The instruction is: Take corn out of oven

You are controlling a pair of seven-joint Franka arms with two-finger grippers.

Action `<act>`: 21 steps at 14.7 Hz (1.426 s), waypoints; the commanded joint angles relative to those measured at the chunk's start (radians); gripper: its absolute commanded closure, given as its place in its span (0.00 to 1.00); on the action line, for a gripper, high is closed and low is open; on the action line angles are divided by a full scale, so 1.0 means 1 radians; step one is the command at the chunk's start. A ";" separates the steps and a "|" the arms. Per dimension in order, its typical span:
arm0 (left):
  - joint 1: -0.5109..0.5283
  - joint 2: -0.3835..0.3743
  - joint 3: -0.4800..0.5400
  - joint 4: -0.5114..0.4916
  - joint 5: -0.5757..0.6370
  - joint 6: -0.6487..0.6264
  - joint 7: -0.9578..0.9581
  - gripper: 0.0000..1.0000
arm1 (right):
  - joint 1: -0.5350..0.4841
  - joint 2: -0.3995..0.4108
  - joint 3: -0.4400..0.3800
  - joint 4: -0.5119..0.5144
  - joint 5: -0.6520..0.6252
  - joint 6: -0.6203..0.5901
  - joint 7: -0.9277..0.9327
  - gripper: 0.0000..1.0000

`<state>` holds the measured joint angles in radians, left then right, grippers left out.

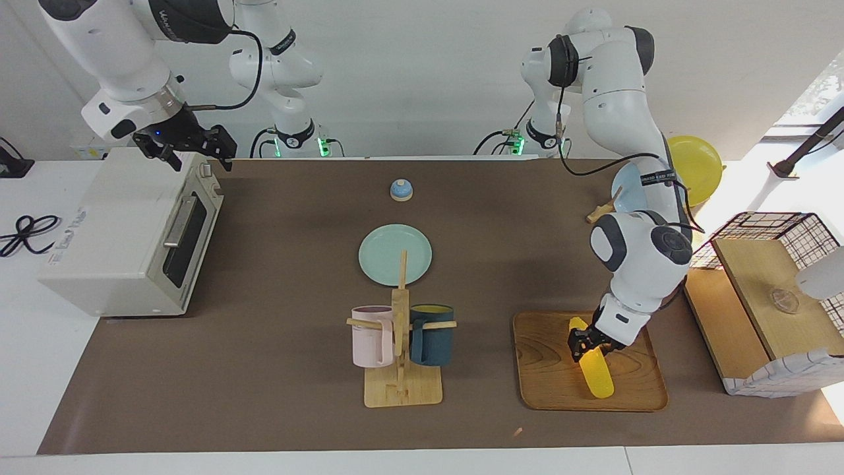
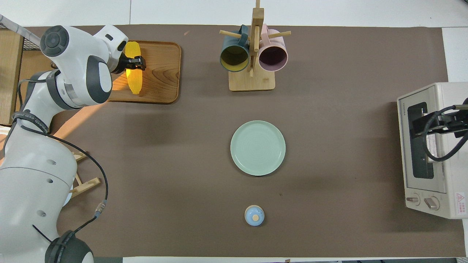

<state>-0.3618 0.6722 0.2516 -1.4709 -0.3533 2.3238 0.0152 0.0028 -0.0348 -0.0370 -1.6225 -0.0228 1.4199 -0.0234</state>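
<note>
Now the corn point(image 1: 595, 374), a bright yellow, bumpy cob with tapered ends, lies on the wooden tray point(image 1: 547, 376) at my left arm's end of the table. My left gripper point(image 1: 586, 345) is bent down over the cob's middle, black fingers set on either side of it; whether they still pinch it or have let go I cannot tell. My left arm curls forward and down over the tray's edge. My right gripper point(image 1: 188, 146) waits, fingers spread wide, above the cream-white oven point(image 1: 119, 244), whose glass door is closed. Between tray and oven a wooden rack point(image 1: 401, 369) carries a pink mug point(image 1: 371, 336) and a dark blue mug point(image 1: 432, 333), with a pale green plate point(image 1: 395, 254) nearer me.
</note>
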 commanded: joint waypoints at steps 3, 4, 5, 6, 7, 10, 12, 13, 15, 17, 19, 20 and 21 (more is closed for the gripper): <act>-0.019 -0.069 0.009 -0.040 -0.001 -0.014 0.002 0.00 | -0.014 0.007 0.003 0.013 0.023 -0.018 -0.018 0.00; -0.019 -0.085 0.009 -0.042 -0.001 -0.020 0.000 0.00 | -0.012 0.007 0.003 0.013 0.023 -0.018 -0.018 0.00; -0.019 -0.118 0.009 -0.042 -0.001 -0.049 -0.001 0.00 | -0.012 0.007 0.003 0.013 0.023 -0.019 -0.018 0.00; -0.017 -0.149 0.017 -0.042 0.002 -0.091 -0.001 0.00 | -0.012 0.007 0.003 0.013 0.023 -0.018 -0.018 0.00; -0.019 -0.184 0.032 -0.042 0.014 -0.130 -0.001 0.00 | -0.014 0.007 0.003 0.013 0.023 -0.018 -0.018 0.00; -0.019 -0.269 0.037 -0.035 0.083 -0.231 -0.006 0.00 | -0.012 0.007 0.003 0.013 0.023 -0.018 -0.018 0.00; -0.017 -0.313 0.038 -0.032 0.103 -0.296 -0.009 0.00 | -0.012 0.007 0.003 0.013 0.023 -0.018 -0.018 0.00; -0.017 -0.338 0.046 -0.032 0.108 -0.340 -0.011 0.00 | -0.014 0.007 0.003 0.013 0.023 -0.019 -0.018 0.00; -0.020 -0.390 0.057 -0.032 0.160 -0.421 -0.038 0.00 | -0.014 0.007 0.003 0.013 0.023 -0.018 -0.018 0.00; -0.025 -0.448 0.051 -0.034 0.218 -0.509 -0.072 0.00 | -0.012 0.007 0.003 0.013 0.023 -0.018 -0.018 0.00; -0.023 -0.509 0.051 -0.034 0.235 -0.613 -0.072 0.00 | -0.012 0.007 0.003 0.013 0.023 -0.018 -0.018 0.00; -0.013 -0.542 0.049 -0.035 0.244 -0.662 -0.072 0.00 | -0.014 0.007 0.003 0.013 0.023 -0.019 -0.018 0.00; -0.005 -0.563 0.049 -0.034 0.247 -0.710 -0.072 0.00 | -0.014 0.007 0.003 0.013 0.023 -0.019 -0.018 0.00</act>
<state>-0.3708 0.1836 0.2983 -1.4710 -0.1396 1.6929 -0.0405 0.0028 -0.0336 -0.0370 -1.6224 -0.0228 1.4199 -0.0234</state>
